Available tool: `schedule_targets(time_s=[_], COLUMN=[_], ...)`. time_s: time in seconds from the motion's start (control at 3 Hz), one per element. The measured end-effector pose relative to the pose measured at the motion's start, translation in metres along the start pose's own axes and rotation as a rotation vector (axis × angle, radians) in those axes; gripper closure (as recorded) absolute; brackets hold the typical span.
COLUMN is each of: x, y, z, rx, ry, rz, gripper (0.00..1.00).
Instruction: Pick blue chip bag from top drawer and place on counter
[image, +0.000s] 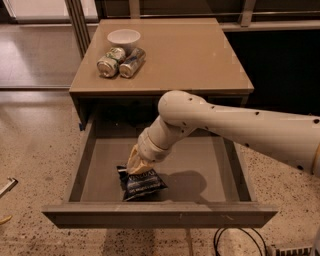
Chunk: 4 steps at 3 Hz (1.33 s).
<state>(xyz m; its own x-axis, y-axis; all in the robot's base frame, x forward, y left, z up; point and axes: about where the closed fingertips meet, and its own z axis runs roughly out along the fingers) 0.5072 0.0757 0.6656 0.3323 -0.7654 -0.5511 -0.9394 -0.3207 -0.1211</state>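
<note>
GRIPPER (134, 167) DOWN IN THE DRAWER: the robot's gripper, at the end of a white arm (240, 125) reaching in from the right, is clamped on the top edge of the blue chip bag (144, 184). The bag hangs tilted directly beneath the gripper. Its lower corner is at or just off the bare floor of the top drawer (200, 170); which one can't be told. The drawer is pulled fully open, w/ its front panel just in front of the gripper and its side walls well apart on either side.

Judged step: grasp made, lift about to begin, approx. halfway through the task. The next move calls for a straight pull up until the bag clears the drawer's front and the lip overhead. Then comes a swing back and up to the surface (200, 55), which lies above and behind the gripper. The crinkly bag may slip or swing, so a firm hold and a slow rise look wise.

On the far-left part of that surface, well apart from the gripper, lie two drink cans (120, 62) on their sides, touching. A white bowl (124, 37) sits just beyond them.

Writing: the bag carries pale lettering and a light label panel, but no word can be read. The can labels can't be read either.
</note>
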Motion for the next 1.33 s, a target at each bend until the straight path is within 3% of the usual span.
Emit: schedule_targets(time_s=[0.67,1.33], x=[0.0,0.014], y=[0.004,0.007], z=[-0.067,-0.061], rx=[0.087,0.042], ry=[-0.006,0.031], rz=[0.033,0.073], gripper=[1.0,1.0])
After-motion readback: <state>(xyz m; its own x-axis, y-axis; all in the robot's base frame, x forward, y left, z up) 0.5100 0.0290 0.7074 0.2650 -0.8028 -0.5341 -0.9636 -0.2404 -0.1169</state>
